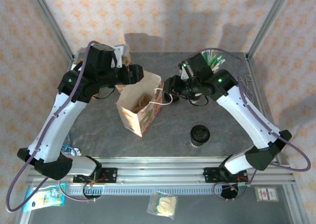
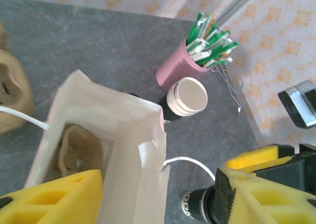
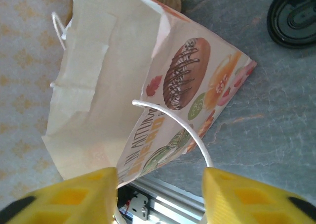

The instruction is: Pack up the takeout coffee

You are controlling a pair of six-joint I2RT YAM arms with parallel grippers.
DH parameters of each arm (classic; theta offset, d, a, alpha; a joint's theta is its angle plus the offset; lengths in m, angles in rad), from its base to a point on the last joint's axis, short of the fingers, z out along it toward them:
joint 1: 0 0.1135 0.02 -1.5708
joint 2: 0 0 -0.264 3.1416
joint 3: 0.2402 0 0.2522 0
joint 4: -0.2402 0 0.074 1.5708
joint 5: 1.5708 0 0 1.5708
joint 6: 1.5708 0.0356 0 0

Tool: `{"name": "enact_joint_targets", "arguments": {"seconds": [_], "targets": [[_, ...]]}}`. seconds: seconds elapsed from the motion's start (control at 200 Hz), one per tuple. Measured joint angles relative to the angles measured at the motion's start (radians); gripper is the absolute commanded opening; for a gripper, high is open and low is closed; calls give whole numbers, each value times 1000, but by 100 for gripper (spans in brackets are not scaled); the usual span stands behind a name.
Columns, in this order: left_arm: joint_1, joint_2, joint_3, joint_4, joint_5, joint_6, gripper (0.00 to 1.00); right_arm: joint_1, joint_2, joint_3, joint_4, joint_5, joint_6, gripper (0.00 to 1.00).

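Note:
The takeout coffee (image 1: pixel 199 135), a small cup under a round black lid (image 3: pixel 293 15), stands on the grey table to the right of and nearer than the paper bag (image 1: pixel 139 105). The printed bag (image 3: pixel 148 85) stands open with a brown pulp tray (image 2: pixel 74 150) inside. My left gripper (image 1: pixel 137 74) is at the bag's far left rim. It is open (image 2: pixel 158 199), and nothing is between its yellow fingers (image 2: pixel 54 199). My right gripper (image 1: pixel 169 88) is open (image 3: pixel 160 199) at the bag's right side, with the white handle loop (image 3: pixel 173 122) between its fingers.
A pink cup of green-and-white straws (image 2: pixel 177 70) stands at the back right, with a stack of cups (image 2: pixel 186 96) beside it. More brown pulp (image 2: pixel 10 90) lies behind the bag. Small packets (image 1: pixel 163 205) lie in front of the rail.

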Motion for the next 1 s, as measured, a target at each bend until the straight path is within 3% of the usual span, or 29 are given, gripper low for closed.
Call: {"name": "enact_joint_targets", "arguments": {"seconds": [0.11,0.28,0.345,0.47,0.606,0.766,0.911,0.996], "targets": [[-23,-17,-114,12,16,-34,59,0,-41,-63,17,6,13,67],[-39,-18,-245,43,21,-100,61,0,-145,-269,111,-47,83,63],[-39,-18,-242,56,18,-115,62,0,-151,-320,156,-76,112,53],[-39,-19,-182,60,0,-127,63,0,-140,-362,235,-120,161,19],[-39,-10,-69,37,-41,-106,64,0,-121,-304,254,-133,169,0],[-39,32,75,-63,-143,-49,64,-8,-113,-173,236,-135,164,0],[-39,52,69,-154,-225,-11,66,-44,-122,-178,218,-151,158,0],[-39,53,18,-174,-241,3,72,-80,-135,-241,224,-170,164,17]]}}
